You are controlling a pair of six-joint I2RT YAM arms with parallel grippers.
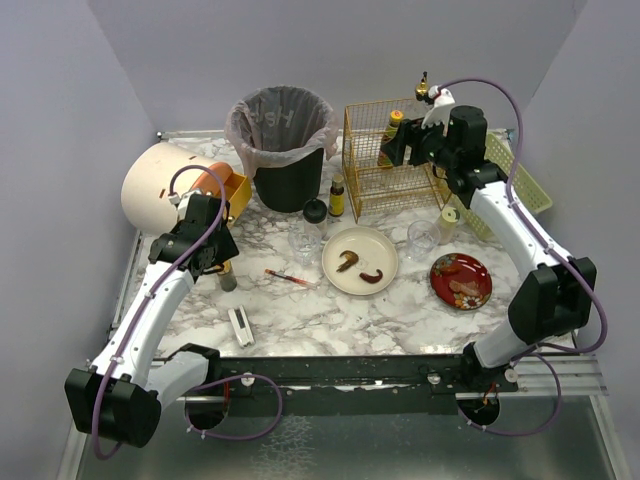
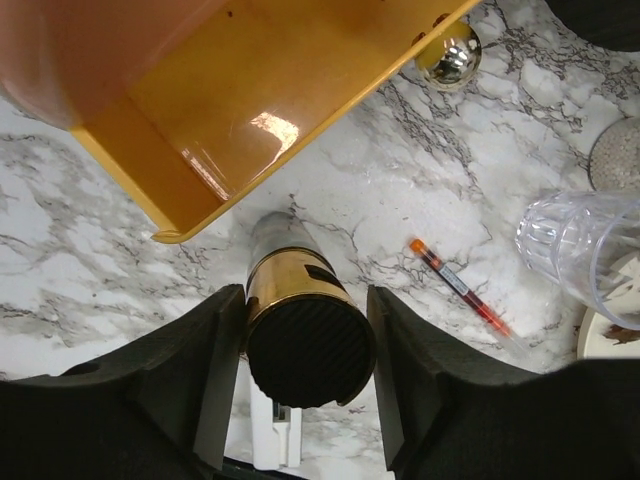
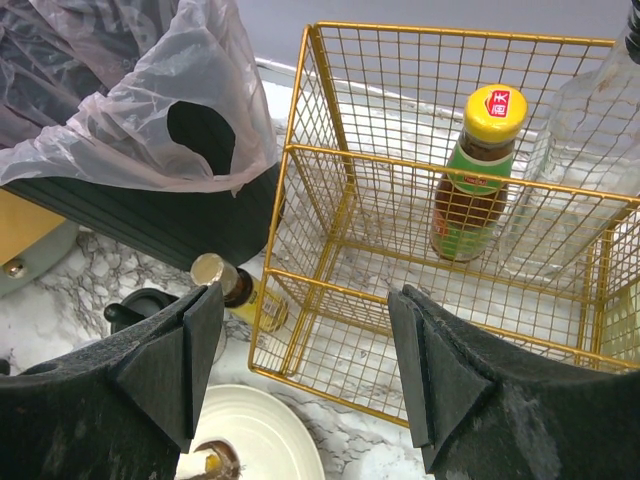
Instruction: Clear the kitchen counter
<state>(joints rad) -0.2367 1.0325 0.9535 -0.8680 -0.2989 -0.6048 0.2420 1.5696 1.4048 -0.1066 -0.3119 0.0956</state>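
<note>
Along the far edge of the kitchen counter (image 1: pixel 300 320) a start looks made. A gold wire basket (image 1: pixel 365 190) right of centre holds a sauce bottle (image 3: pixel 475 175) and a clear bottle (image 3: pixel 590 150), both upright. A lined bin (image 1: pixel 285 180) stands just left of it, and I cannot see what is inside.

Most of the work, as I judge it, is not yet done. The middle of the marble carries a cream plate (image 1: pixel 375 250) with food scraps, and a red plate (image 1: pixel 436 275) lies toward the right edge. There are two clear glasses (image 1: pixel 303 243), a small brown bottle (image 1: pixel 337 195), a dark-lidded jar (image 1: pixel 315 212) and a pale bottle (image 1: pixel 448 222). An orange pen (image 1: pixel 290 277) and a white object (image 1: pixel 241 325) lie toward the near edge.

Near the left edge, the left gripper (image 2: pixel 305 300) has its jaws narrowed onto a gold shaker (image 2: pixel 290 260) with a dark cap. The pads look pressed to both sides. The shaker appears to stand on the marble just beside a yellow tray (image 2: pixel 270 110), so I take this for a pick-up in hand.

The right gripper (image 3: pixel 305 300) hangs wide and empty over the near side of the basket.
</note>
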